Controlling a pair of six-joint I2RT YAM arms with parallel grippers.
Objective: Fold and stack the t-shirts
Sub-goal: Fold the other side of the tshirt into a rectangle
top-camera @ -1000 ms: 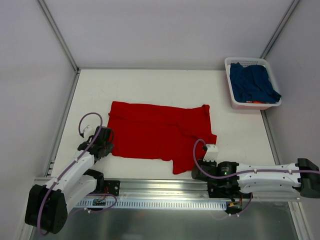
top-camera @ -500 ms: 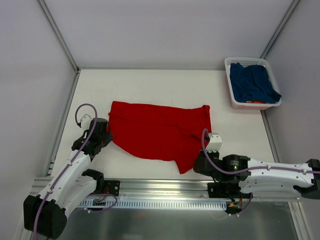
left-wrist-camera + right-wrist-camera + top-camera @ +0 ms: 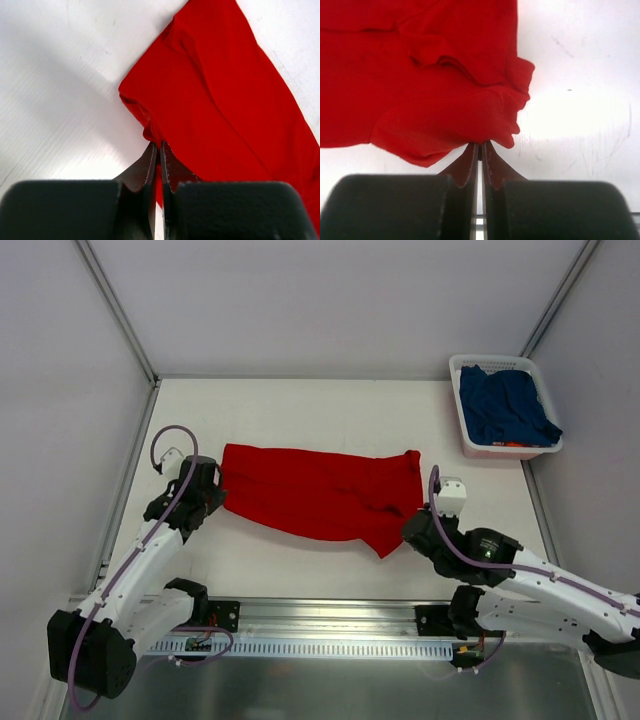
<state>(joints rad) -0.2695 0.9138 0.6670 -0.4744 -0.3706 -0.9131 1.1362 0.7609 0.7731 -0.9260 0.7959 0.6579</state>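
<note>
Top external view: noted red t-shirt [image 3: 320, 502] bunched in a band across mid-frame on the table [image 3: 300, 410]. Found left gripper [image 3: 218, 497] pinching its left edge and right gripper [image 3: 408, 528] pinching its lower right corner. Confirmed both pinches in the wrist views. Could not make out the fingertips from above. Noted navy t-shirt [image 3: 505, 405] heaped in white basket [image 3: 500, 451], upper right, shape unreadable.

Likely lab: white enclosure [image 3: 300, 300], aluminium rail [image 3: 330, 625]
</note>
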